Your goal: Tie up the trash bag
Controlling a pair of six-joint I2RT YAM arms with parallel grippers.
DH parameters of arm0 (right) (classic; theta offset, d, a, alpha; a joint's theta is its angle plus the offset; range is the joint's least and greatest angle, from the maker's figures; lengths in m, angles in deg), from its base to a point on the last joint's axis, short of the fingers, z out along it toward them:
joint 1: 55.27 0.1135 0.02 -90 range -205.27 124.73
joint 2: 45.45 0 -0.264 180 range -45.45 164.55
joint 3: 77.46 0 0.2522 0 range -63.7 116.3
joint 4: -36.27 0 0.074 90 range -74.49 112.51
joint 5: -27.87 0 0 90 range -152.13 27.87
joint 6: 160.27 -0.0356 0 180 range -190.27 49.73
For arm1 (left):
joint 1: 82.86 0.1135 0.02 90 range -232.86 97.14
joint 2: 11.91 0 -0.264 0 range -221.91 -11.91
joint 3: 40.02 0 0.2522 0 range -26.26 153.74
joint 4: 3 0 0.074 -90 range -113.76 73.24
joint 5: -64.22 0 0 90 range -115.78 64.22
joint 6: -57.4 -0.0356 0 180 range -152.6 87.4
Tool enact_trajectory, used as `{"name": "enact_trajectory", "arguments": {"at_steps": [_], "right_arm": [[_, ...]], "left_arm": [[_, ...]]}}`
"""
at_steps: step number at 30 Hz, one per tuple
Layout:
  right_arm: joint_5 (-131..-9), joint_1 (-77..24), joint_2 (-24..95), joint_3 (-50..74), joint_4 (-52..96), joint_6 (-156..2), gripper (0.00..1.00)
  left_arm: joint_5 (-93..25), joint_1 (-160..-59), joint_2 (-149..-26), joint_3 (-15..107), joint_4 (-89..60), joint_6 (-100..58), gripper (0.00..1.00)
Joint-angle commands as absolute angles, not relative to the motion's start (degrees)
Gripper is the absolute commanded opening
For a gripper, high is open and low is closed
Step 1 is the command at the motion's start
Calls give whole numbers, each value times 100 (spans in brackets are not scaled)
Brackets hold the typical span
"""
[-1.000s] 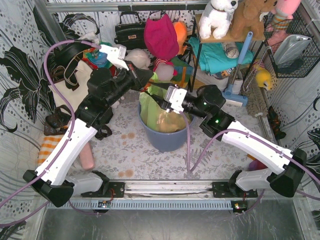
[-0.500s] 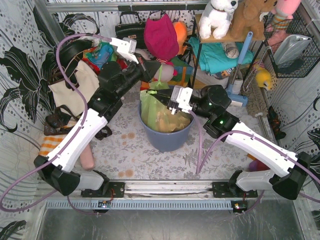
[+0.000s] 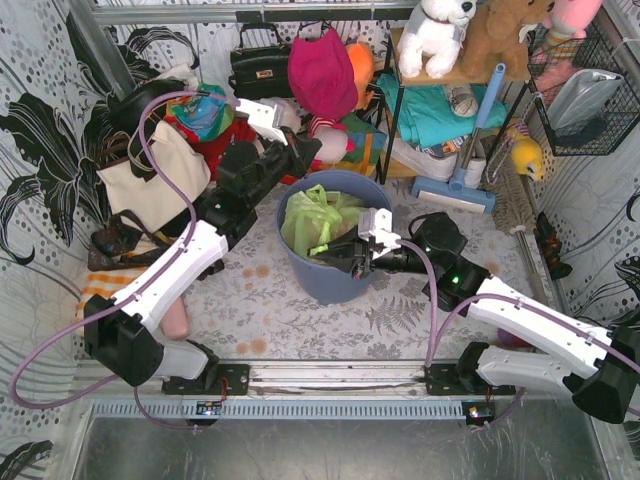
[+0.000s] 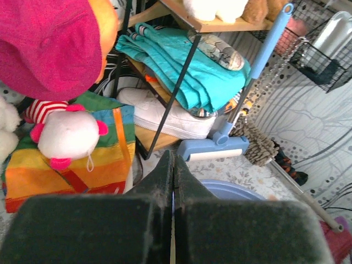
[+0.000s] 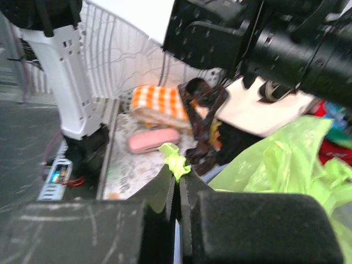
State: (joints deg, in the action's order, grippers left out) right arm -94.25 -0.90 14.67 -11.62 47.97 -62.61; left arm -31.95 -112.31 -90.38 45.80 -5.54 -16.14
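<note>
Partly hidden in bin, trash bag, R hand pinching strip.

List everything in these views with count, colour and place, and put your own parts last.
trash bag: one, light green, inside the bin
bin: one, blue-grey, middle of the table
handbag: one, black, at the back
white plush toy: one, white, on top of the shelf
brown plush toy: one, brown, beside the white one
folded cloth: one, teal, on the shelf below
mop: one, blue, leaning by the shelf
tote bag: one, cream, left side
checked cloth: one, orange and white, left edge
left gripper: one, black, shut and empty, beyond the bin's far rim
right gripper: one, black, shut on a strip of the trash bag, at the bin's near rim
</note>
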Motion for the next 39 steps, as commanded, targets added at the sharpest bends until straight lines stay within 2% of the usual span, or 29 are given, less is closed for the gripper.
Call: {"name": "enact_trajectory", "arguments": {"at_steps": [1, 5, 7, 11, 15, 20, 25, 26, 28, 30, 31, 36, 39], "right_arm": [[-9690, -32, 1222, -1545, 5035, -7210, 0], [-9457, -6, 1112, -1742, 4814, -7065, 0], [-9239, -5, 1106, -1704, 4713, -6874, 0], [-8771, -6, 1184, -1591, 4853, -6325, 0], [-8534, 4, 1413, -1316, 4997, -5810, 0], [-8219, 0, 1693, -1030, 4954, -5260, 0], [-8307, -2, 1821, -823, 4813, -5060, 0], [-8412, -7, 1808, -804, 4733, -5067, 6], [-8667, -4, 1767, -706, 4480, -5078, 28], [-8917, 1, 1686, -526, 4227, -5324, 54], [-9008, 0, 1629, -443, 4163, -5538, 60], [-8830, -4, 1212, -33, 3796, -6656, 69], [-7728, -5, 1120, 524, 3143, -7584, 73]], "left_arm": [[-2726, -11159, -9088, 4433, 65, -1900, 0], [-3088, -11024, -9180, 4683, -254, -1695, 0], [-3213, -11014, -9103, 5073, -928, -1570, 0], [-3786, -11017, -8860, 5738, -2062, -1311, 23], [-4147, -11018, -8580, 5903, -2654, -1236, 40], [-4441, -11017, -8773, 6684, -3709, -1349, 50], [-4749, -11008, -9083, 7217, -4488, -1351, 54], [-4785, -11012, -9117, 7252, -4593, -1345, 54], [-4870, -11015, -9190, 7296, -4777, -1336, 54], [-4836, -11019, -9212, 7279, -4933, -1327, 54], [-4811, -11014, -9199, 7258, -4984, -1333, 54], [-4664, -11013, -8996, 7040, -4929, -1340, 55], [-4541, -11014, -8915, 7025, -4928, -1374, 55]]}}
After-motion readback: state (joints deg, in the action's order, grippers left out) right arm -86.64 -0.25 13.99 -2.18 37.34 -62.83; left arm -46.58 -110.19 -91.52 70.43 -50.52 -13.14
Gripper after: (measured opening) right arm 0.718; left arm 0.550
